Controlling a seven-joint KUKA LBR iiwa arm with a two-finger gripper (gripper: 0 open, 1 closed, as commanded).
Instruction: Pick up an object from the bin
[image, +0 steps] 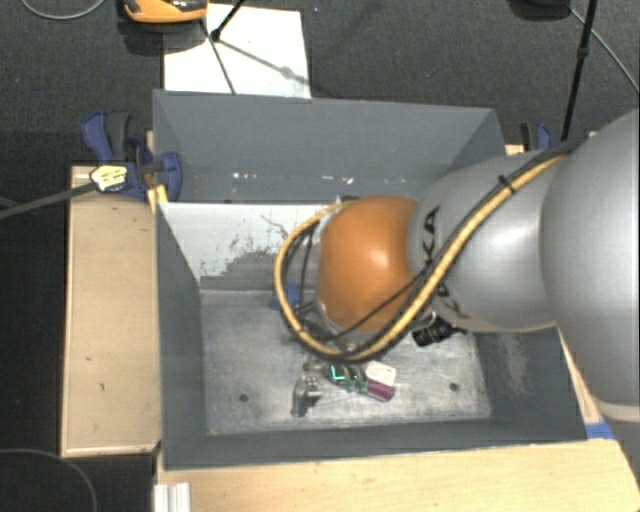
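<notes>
As it lies now, 1 small purple-and-white piece (381, 381) sits on the bin (240, 345) floor, front centre, with 1 green bit (341, 375) just beside it. Gripper (308, 393) low alongside, under the orange wrist cover (365, 260); open or closed, cannot tell.

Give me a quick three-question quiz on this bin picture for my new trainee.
1. True or false: a large heap of things covers the floor of the bin.
2. The small block lying near the gripper is: A red, B purple and white, C yellow.
3. Fill in: the arm reaches in from the view's ____ side.
Key: 1 false, only a few small things lie there; 2 B; 3 right.
</notes>
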